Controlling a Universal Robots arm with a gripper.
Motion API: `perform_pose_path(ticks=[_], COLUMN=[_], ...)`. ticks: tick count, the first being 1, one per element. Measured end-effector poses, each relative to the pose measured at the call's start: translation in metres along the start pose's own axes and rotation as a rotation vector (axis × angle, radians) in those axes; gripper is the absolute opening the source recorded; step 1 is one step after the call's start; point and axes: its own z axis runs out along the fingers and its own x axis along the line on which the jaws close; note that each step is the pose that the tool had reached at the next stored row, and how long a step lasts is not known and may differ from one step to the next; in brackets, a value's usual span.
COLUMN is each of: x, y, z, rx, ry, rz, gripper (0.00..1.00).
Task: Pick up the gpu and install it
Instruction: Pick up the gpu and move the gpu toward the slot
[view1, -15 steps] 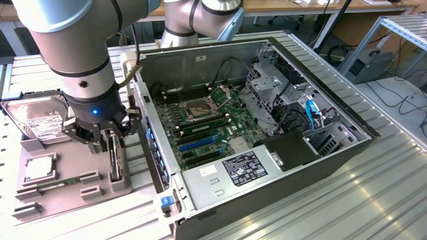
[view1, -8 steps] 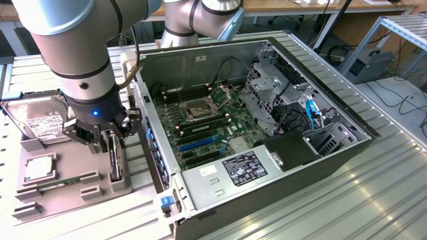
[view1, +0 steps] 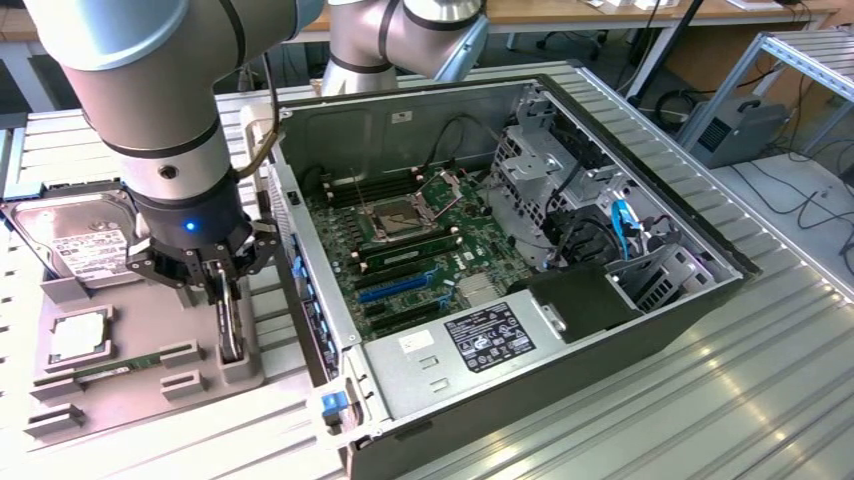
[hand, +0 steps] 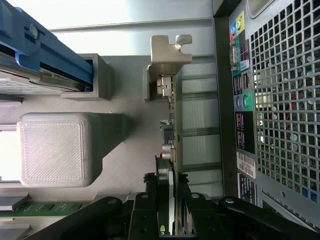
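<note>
Wrist view: claw (hand: 166, 181) clamped on the upright gpu (hand: 172, 125) between its fingers, not yet lifted off the tray (hand: 125, 155); installing in the case (hand: 280, 100) alongside remains.

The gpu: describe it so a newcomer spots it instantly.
On the exterior view's left of the open black computer case sits a grey tray. The gpu, a thin dark card with silver bracket, stands on edge nearest the case; the silver hard drive lies flat.
</note>
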Motion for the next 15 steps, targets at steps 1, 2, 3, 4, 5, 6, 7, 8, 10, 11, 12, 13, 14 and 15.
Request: perform_pose_path(ticks=[1,2,3,4,5,6,7,8,10,11,12,13,14,15], x=[0.0,0.0,0.0,0.0,0.0,0.0,0.0,0.0,0.0,0.0,0.0,0.0,-0.0001,0.0], y=[0.0,0.0,0.0,0.0,0.0,0.0,0.0,0.0,0.0,0.0,0.0,0.0,0.0,0.0], z=[0.0,0.0,0.0,0.0,0.0,0.0,0.0,0.0,0.0,0.0,0.0,0.0,-0.0003,-0.001], rx=[0.0,0.0001,0.0,0.0,0.0,0.0,0.0,0.0,0.0,0.0,0.0,-0.0002,-0.0003,-0.0001], ry=[0.0,0.0,0.0,0.0001,0.0,0.0,0.0,0.0,0.0,0.0,0.0,-0.0002,-0.0003,-0.0001], rz=[0.0,0.0,0.0,0.0,0.0,0.0,0.0,0.0,0.0,0.0,0.0,0.0,0.0,0.0], gripper=[0.27,0.27,0.27,0.27,0.27,0.27,0.27,0.27,0.27,0.27,0.27,0.27,0.27,0.27])
